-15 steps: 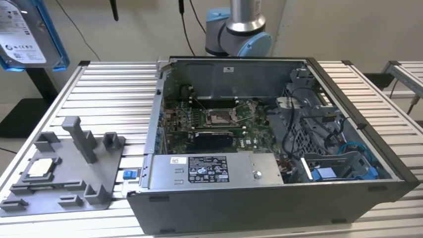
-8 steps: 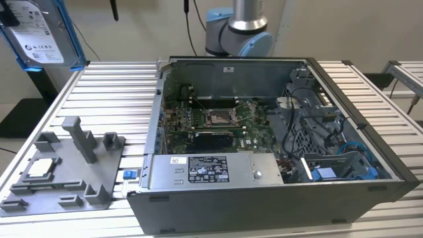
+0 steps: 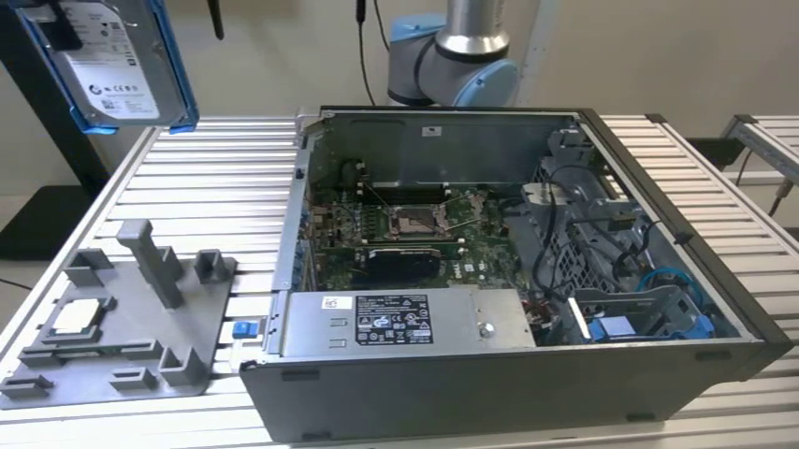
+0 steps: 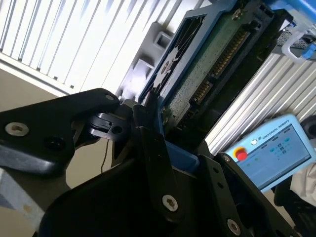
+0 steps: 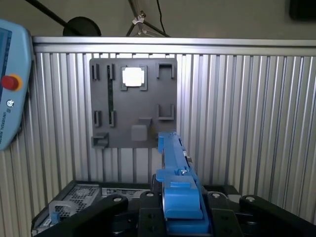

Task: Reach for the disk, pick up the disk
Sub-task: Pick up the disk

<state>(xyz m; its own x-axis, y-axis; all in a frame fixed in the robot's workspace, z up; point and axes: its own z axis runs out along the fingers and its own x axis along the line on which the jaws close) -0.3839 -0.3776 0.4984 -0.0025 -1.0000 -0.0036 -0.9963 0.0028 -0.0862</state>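
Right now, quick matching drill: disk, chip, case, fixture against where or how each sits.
1. disk
2. silver chip
3. computer case
4. grey fixture

A. side open, inside showing
B. flat on the table, at the exterior view's left of the case
C. clamped in the gripper, up off the table
D. seated in a fixture recess

Pairs: 1-C, 2-D, 3-A, 4-B
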